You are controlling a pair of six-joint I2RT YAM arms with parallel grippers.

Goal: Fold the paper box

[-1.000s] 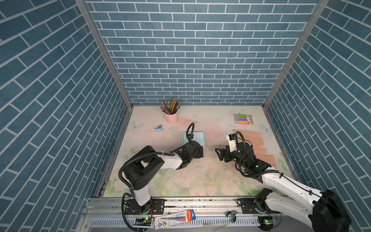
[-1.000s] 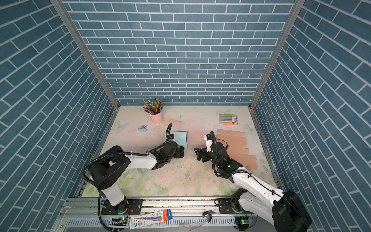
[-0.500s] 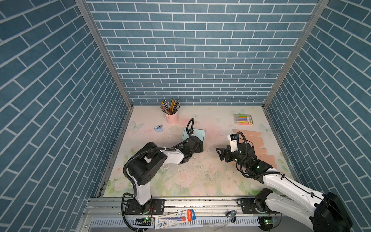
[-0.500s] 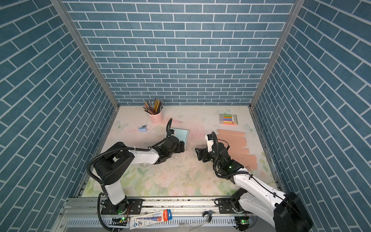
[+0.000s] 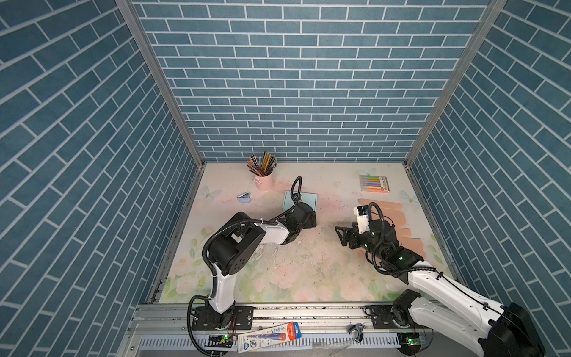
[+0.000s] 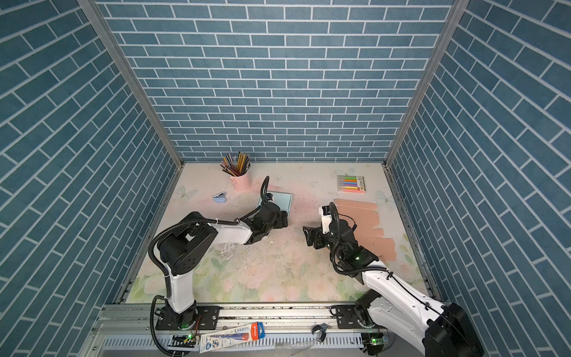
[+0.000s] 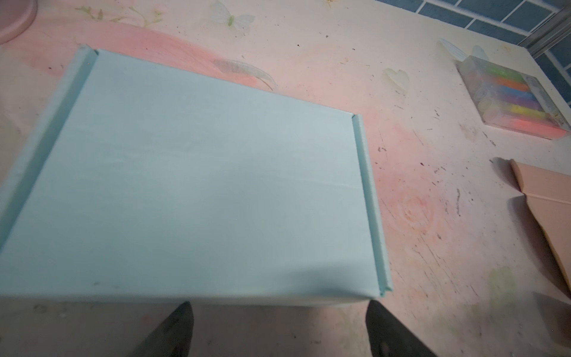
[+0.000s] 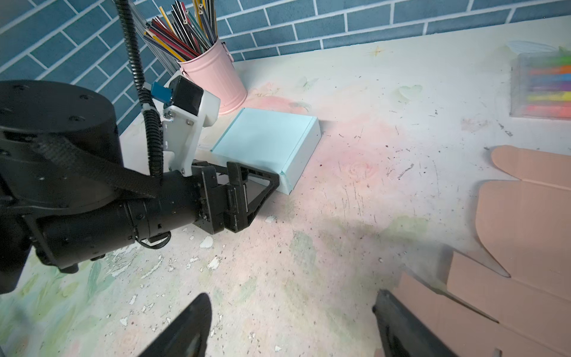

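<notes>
Although the blue box (image 7: 197, 173) lies closed on the surface (image 5: 309, 262) near the pencil cup (image 5: 264, 182), it has slid slightly toward the back wall (image 5: 293, 123). The left hand (image 7: 278, 309) stands wide open at its near edge, holding nothing. The right hand (image 8: 292, 296), open and empty, hovers beside the flat pink cardboard (image 8: 525, 216). Judgement: this box is finished and being set aside.

The folded paper box (image 7: 197, 185) is pale sky blue all over. The flat cardboard sheet (image 8: 525, 216) is salmon pink. The tabletop (image 5: 309, 272) bears a faded pastel print of pink roses, green leaves and white butterflies. The pencil bucket (image 8: 216, 80) is pink, and the marker pack (image 5: 374, 183) shows rainbow stripes. The walls (image 5: 293, 92) carry teal-blue brick with white joints. The left claw (image 7: 278, 304) and right claw (image 8: 292, 296) are black.
</notes>
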